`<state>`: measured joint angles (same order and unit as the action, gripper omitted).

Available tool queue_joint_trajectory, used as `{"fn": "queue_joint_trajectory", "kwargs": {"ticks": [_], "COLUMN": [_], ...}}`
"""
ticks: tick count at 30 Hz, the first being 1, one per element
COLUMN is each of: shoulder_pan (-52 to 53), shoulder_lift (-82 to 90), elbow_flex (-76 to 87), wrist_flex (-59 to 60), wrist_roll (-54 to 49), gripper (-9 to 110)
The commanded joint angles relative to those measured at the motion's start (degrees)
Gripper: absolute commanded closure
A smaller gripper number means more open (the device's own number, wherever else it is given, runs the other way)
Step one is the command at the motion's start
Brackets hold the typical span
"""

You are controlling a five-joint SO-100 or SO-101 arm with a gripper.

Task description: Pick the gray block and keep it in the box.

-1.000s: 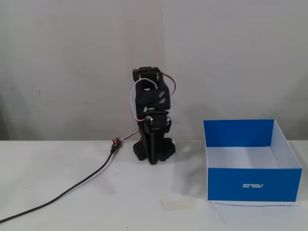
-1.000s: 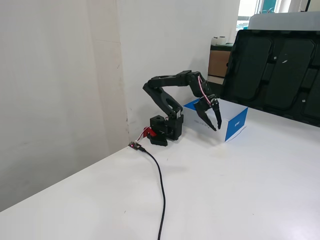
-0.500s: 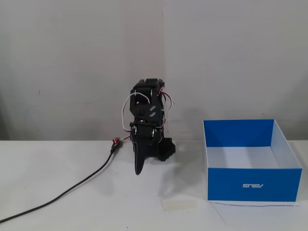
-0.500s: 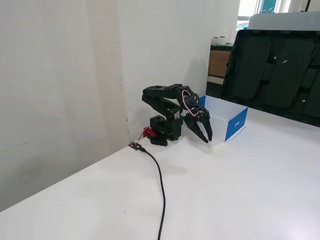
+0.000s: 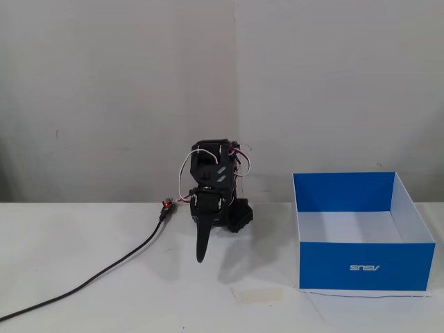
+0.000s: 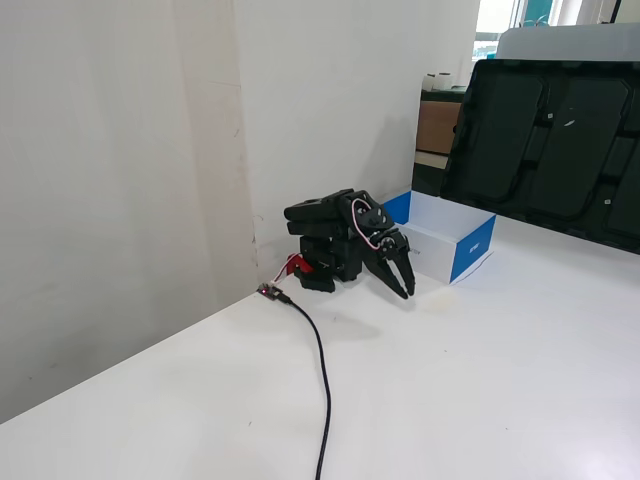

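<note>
The blue box (image 5: 364, 267) with a white inside stands on the white table at the right of a fixed view; what shows of its inside is bare. It also shows in the other fixed view (image 6: 470, 250), just behind the arm. The gray block is not in view in either fixed view. The black arm is folded low over its base. My gripper (image 5: 201, 257) points down at the table, left of the box and apart from it. In the other fixed view my gripper (image 6: 408, 293) has its fingertips close together with nothing between them.
A black cable (image 5: 104, 270) runs from a red-lit plug (image 5: 166, 206) across the table to the front left. A pale tape patch (image 5: 262, 295) lies in front of the arm. A large black tray (image 6: 550, 140) stands behind the box. A wall is close behind the arm.
</note>
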<state>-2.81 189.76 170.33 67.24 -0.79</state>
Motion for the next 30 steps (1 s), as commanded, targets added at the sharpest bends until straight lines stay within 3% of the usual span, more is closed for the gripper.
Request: {"fn": "queue_joint_trajectory", "kwargs": {"ticks": [1, 14, 30], "shoulder_pan": [0.79, 2.2, 2.11], "shoulder_lift": [6.5, 6.59, 6.68], "elbow_flex": [0.09, 2.99, 2.99], "wrist_flex": [0.44, 0.35, 0.44], "wrist_roll": [1.23, 8.7, 8.96], "gripper": [101, 101, 101]}}
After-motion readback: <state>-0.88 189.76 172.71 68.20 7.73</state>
